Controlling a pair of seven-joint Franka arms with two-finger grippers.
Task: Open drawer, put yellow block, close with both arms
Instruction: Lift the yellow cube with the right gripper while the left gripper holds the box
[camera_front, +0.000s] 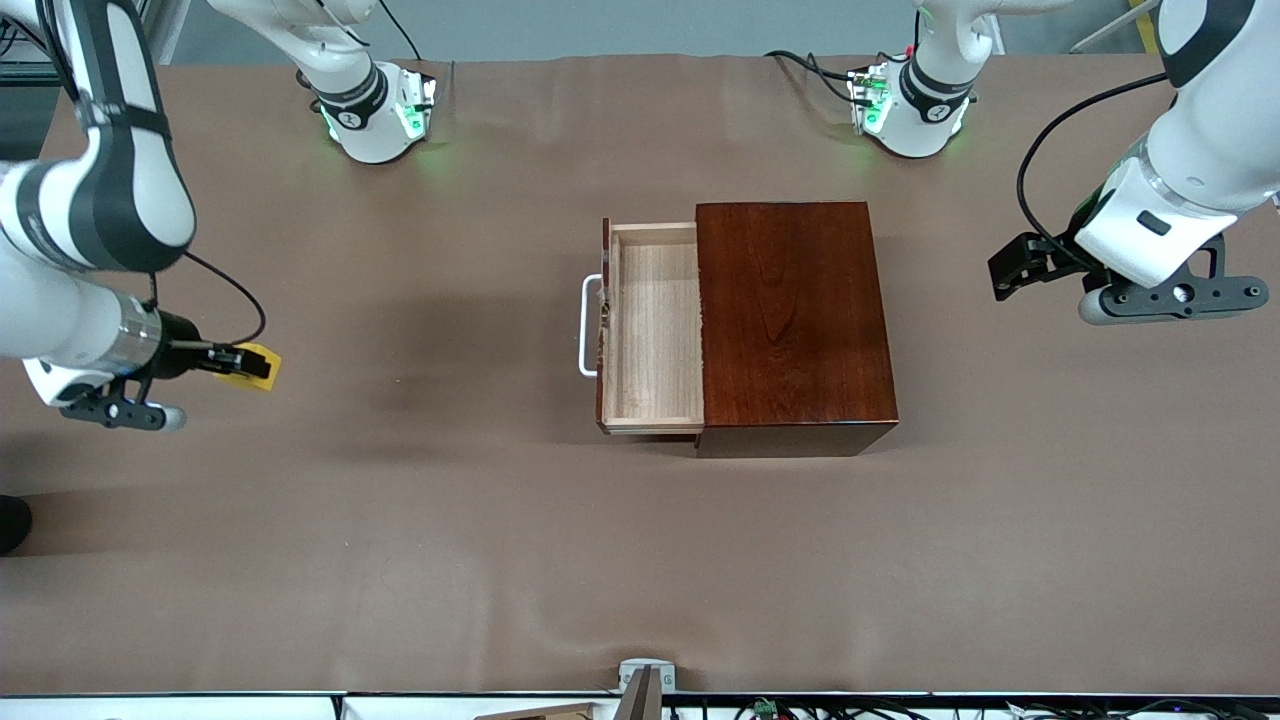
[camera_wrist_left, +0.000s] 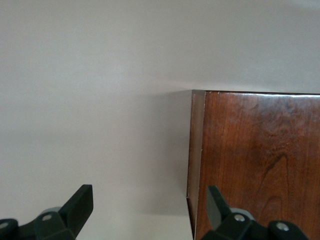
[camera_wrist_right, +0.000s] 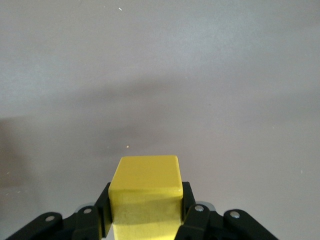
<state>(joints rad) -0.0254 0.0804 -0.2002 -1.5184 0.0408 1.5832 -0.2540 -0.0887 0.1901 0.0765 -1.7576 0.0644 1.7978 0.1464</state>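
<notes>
The drawer (camera_front: 655, 330) stands pulled out of the mahogany-coloured box (camera_front: 795, 325), with its pale wood tray bare and its white handle (camera_front: 585, 327) facing the right arm's end of the table. My right gripper (camera_front: 238, 361) is shut on the yellow block (camera_front: 258, 364) over the brown table at that end, well away from the drawer. The right wrist view shows the yellow block (camera_wrist_right: 145, 192) pinched between both fingers (camera_wrist_right: 104, 212). My left gripper (camera_front: 1008, 270) hangs open and empty over the table beside the box. In the left wrist view the left gripper (camera_wrist_left: 148, 207) faces the box (camera_wrist_left: 260, 160).
Both arm bases (camera_front: 375, 115) (camera_front: 905, 110) glow green along the table edge farthest from the front camera, with black cables beside them. A small grey mount (camera_front: 645, 680) sits at the table edge nearest that camera. A dark object (camera_front: 12, 520) lies at the right arm's end.
</notes>
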